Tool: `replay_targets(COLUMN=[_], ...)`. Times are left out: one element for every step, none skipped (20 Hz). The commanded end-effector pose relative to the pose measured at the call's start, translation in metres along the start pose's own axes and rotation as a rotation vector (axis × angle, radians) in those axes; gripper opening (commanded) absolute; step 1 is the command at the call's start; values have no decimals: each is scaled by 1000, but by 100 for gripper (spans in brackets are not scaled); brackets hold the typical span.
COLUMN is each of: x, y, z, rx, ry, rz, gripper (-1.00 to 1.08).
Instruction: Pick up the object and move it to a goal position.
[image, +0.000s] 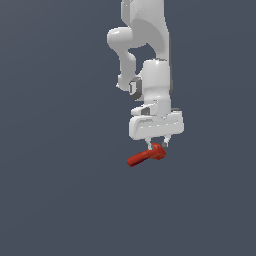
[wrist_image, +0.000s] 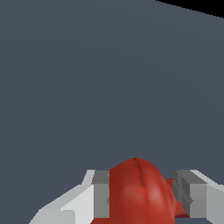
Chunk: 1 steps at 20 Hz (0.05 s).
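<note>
1. My gripper (image: 157, 145) is looking like glossy white plastic, with matt grey finger pads (wrist_image: 101, 197).
2. The object (image: 146, 155) is showing a smooth, faintly shiny red-orange skin.
3. The floor (image: 55, 150) is reading flat matt grey.

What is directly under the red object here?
Only plain grey surface lies around the red object, held between the gripper's fingers. The patch directly beneath is covered.

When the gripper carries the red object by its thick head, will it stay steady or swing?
The red object probably stays stiff: it keeps its shape. Its handle sticks out sideways from the gripper, so it might pivot. The rounded head between the fingers may slip.
</note>
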<state>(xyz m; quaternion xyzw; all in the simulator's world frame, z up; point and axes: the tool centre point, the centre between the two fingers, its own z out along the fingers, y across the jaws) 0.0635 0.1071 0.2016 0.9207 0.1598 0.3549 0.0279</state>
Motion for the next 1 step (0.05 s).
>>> replay_targets(x=[3], y=[1], z=[-2], rx=[-2], ry=[9], rz=[0], gripper=[-100])
